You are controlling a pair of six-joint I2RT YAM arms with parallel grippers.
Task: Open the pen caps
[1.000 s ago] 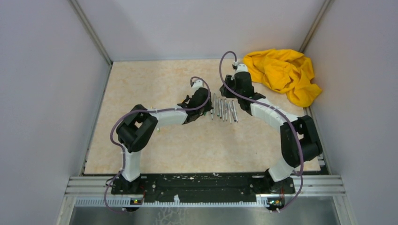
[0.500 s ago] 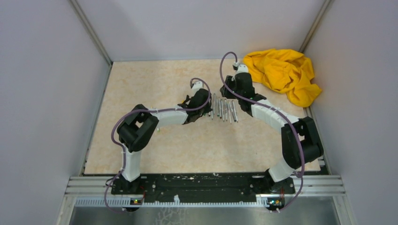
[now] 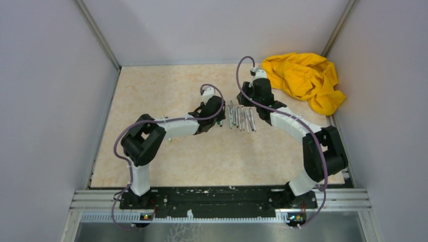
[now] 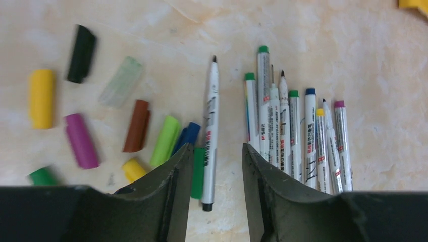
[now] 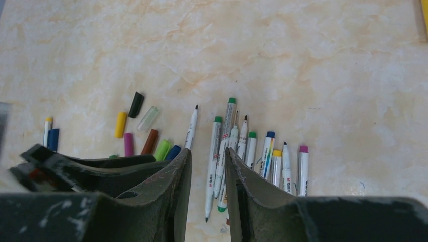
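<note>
Left gripper [image 4: 216, 154] has backed off leftward from the pen row [image 4: 295, 136] and its dark matte jaws have parted, clamping nothing; a slim white-barrelled uncapped pen [image 4: 210, 116] lies loose between them. Pulled-off pen caps [image 4: 137, 126], stubby smooth plastic bullets in yellow, black, clear, purple, brown, lime and blue, lie scattered just left of it on the marbled beige tabletop [image 4: 328, 40], while several row pens have coloured end plugs. Right gripper [image 5: 208, 156] hangs over the row, jaws apart, gripping nothing.
</note>
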